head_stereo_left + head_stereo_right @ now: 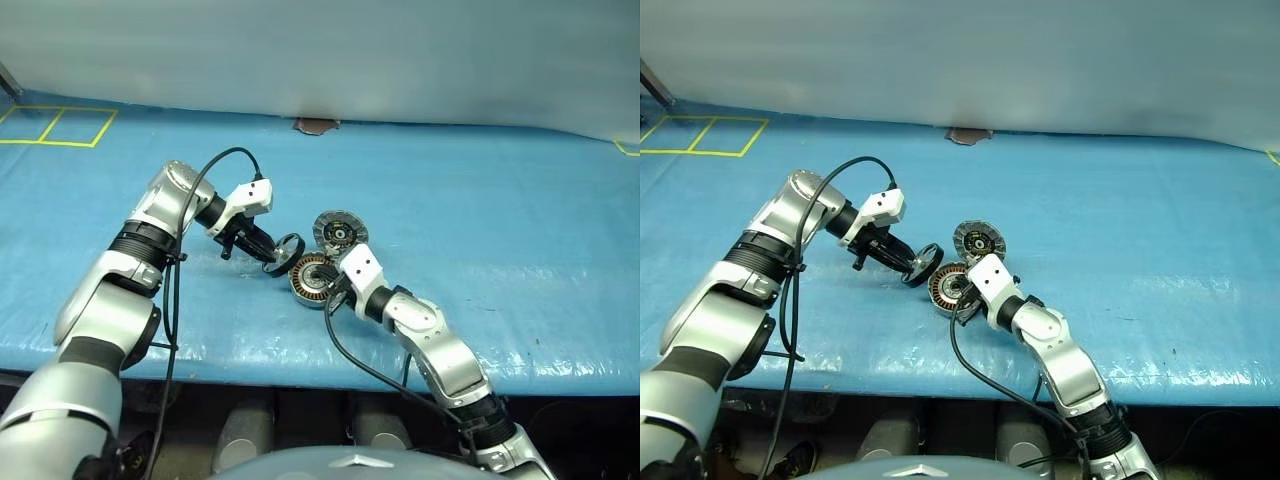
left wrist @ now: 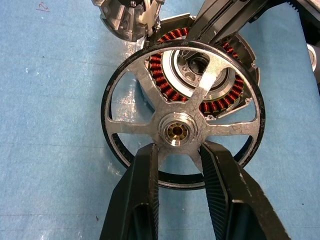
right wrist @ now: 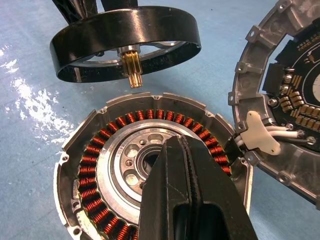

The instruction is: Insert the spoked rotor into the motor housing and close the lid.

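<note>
My left gripper (image 2: 177, 150) is shut on two neighbouring silvery spokes of the spoked rotor (image 2: 131, 121), close to its hub. It holds the dark-rimmed wheel (image 1: 286, 252) tilted, just above the left edge of the motor housing (image 1: 310, 281). The rotor (image 3: 125, 37) has a brass shaft that points down at the housing and stays clear of it. The housing (image 3: 100, 160) lies open on the table, its coppery windings showing. My right gripper (image 3: 172, 142) is shut, its tips on the housing's silver centre. Joined to the housing's rim, the lid (image 3: 295, 100) lies flipped open beside it, dark inner face up.
Everything sits on a table covered by a blue tarp (image 1: 480, 220). Yellow tape lines (image 1: 60, 125) mark its far left corner, and a brown patch (image 1: 316, 126) lies at the back edge. The front edge (image 1: 260, 375) runs just below my arms.
</note>
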